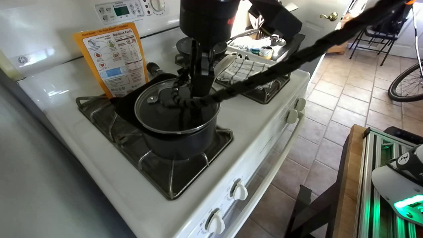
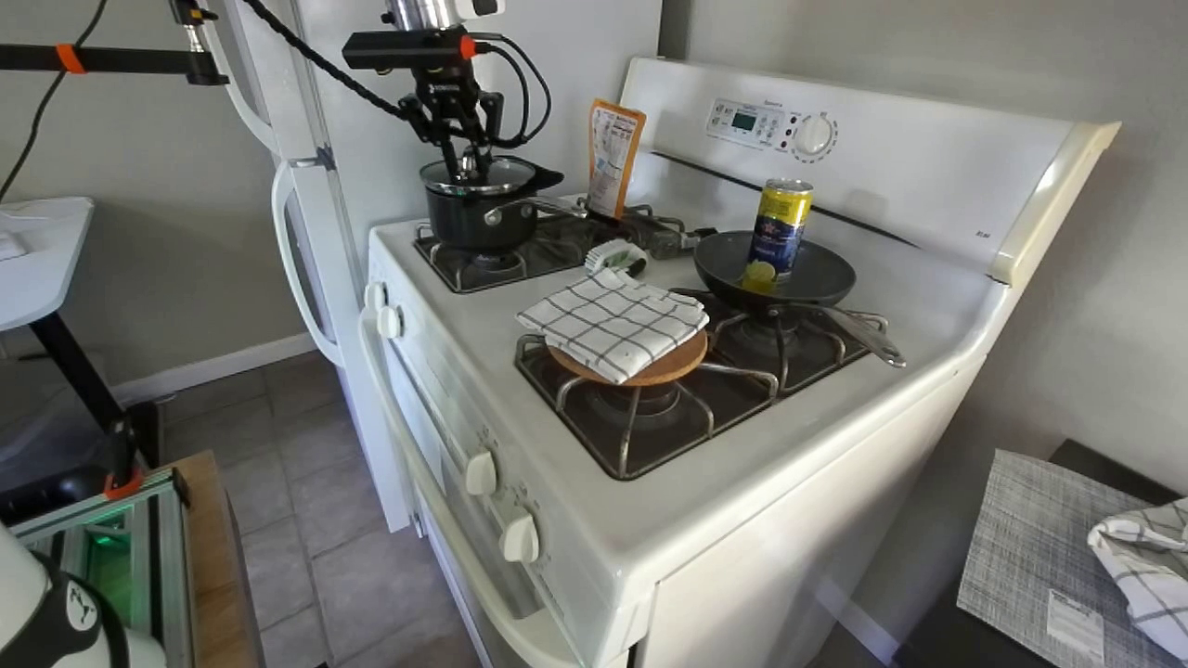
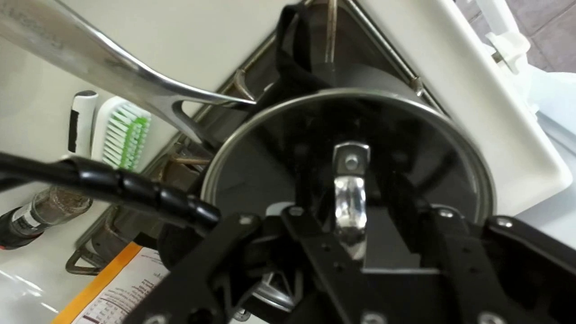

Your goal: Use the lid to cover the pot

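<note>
The black pot (image 1: 178, 145) stands on a stove burner; it shows in both exterior views (image 2: 455, 220) and at the centre in the wrist view (image 3: 382, 78). Its long silvery handle (image 3: 135, 76) points away to one side. The round glass lid (image 3: 252, 175) with a silvery rim lies on the pot's top, roughly level, in both exterior views (image 1: 148, 112) (image 2: 438, 178). A shiny metal strap handle (image 3: 351, 204) stands at its centre. My gripper (image 3: 353, 193) points down over the lid, fingers either side of the handle with visible gaps; it also shows in an exterior view (image 2: 471, 167).
An orange-edged pouch (image 1: 115, 62) stands behind the pot. A dark pan (image 2: 831, 274) with a yellow-blue can (image 2: 778, 232) and a checked cloth (image 2: 617, 320) on a round wooden board (image 2: 673, 362) occupy other burners. A green-bristled brush (image 3: 121, 130) lies beside the pot handle.
</note>
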You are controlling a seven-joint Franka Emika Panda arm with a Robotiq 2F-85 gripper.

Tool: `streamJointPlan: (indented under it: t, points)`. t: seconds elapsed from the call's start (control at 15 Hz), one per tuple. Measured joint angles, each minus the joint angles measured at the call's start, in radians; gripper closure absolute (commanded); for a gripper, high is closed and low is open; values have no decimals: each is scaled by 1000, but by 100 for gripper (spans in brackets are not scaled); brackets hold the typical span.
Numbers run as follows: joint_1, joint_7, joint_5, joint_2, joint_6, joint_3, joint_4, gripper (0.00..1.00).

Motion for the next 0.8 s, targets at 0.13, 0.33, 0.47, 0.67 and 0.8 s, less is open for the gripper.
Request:
streamJointPlan:
  t: [0.13, 0.33, 0.47, 0.67, 0.8]
  points:
    - [0, 2, 0, 0, 0, 0, 1, 5]
    - [-1, 5, 1, -19, 0, -2, 16, 0]
    - [-5, 5, 1, -61, 0, -5, 25, 0]
    - [-22, 52, -7, -155, 0, -23, 31, 0]
    - [-44, 81, -18, -208, 0, -35, 32, 0]
